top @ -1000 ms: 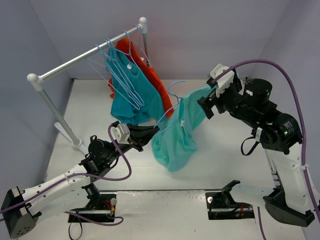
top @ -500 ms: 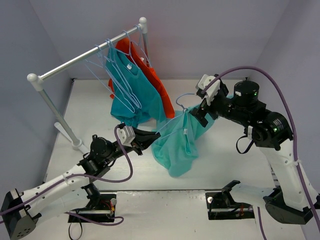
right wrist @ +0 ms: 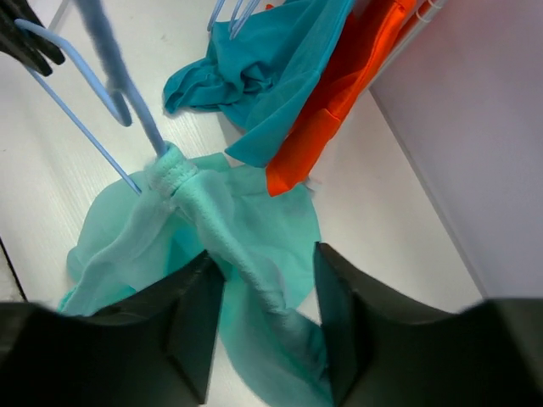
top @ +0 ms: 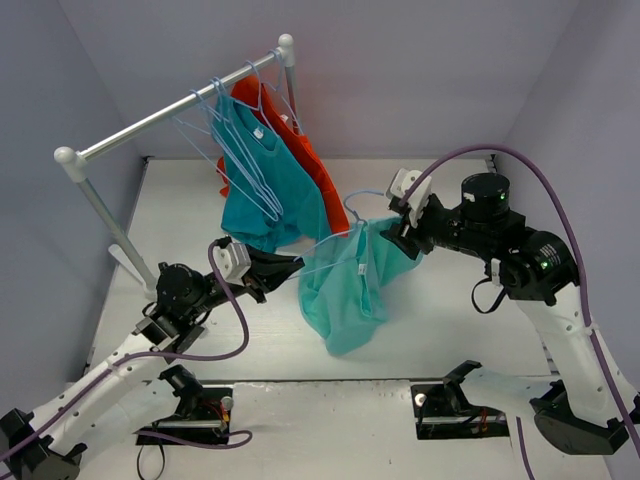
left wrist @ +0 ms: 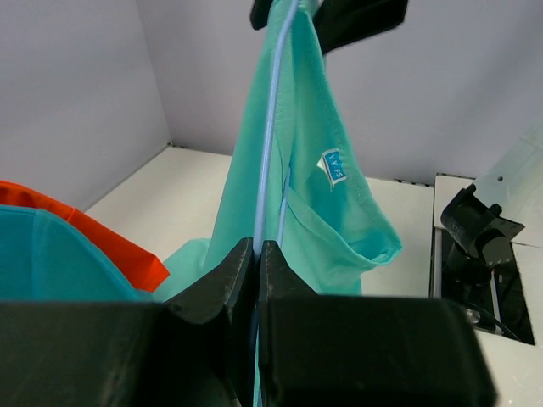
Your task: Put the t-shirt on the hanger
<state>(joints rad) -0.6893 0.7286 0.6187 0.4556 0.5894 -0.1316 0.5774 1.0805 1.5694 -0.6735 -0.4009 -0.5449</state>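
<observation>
The mint t-shirt [top: 345, 290] hangs bunched on the light-blue hanger [top: 327, 242], its hem near the table. My left gripper [top: 298, 264] is shut on the hanger's wire. In the left wrist view the hanger [left wrist: 270, 127] rises from between the closed fingers of that gripper [left wrist: 257, 246], with the t-shirt [left wrist: 314, 170] and its white label draped on it. My right gripper [top: 400, 232] is at the shirt's upper right, beside the hook. In the right wrist view that gripper [right wrist: 265, 254] is open, with a rolled ridge of t-shirt [right wrist: 246, 246] running between the fingers below the hanger [right wrist: 127, 97].
A white clothes rail [top: 170, 110] crosses the back left. On it hang a darker teal shirt [top: 265, 195], an orange-red garment [top: 315, 165] and several spare hangers [top: 235, 150]. The rail's left post [top: 110, 225] stands beside my left arm.
My right gripper has swung left and down to the shirt beside the hook, and its jaws have narrowed. The left arm has drawn the hanger and shirt a little to the left.
</observation>
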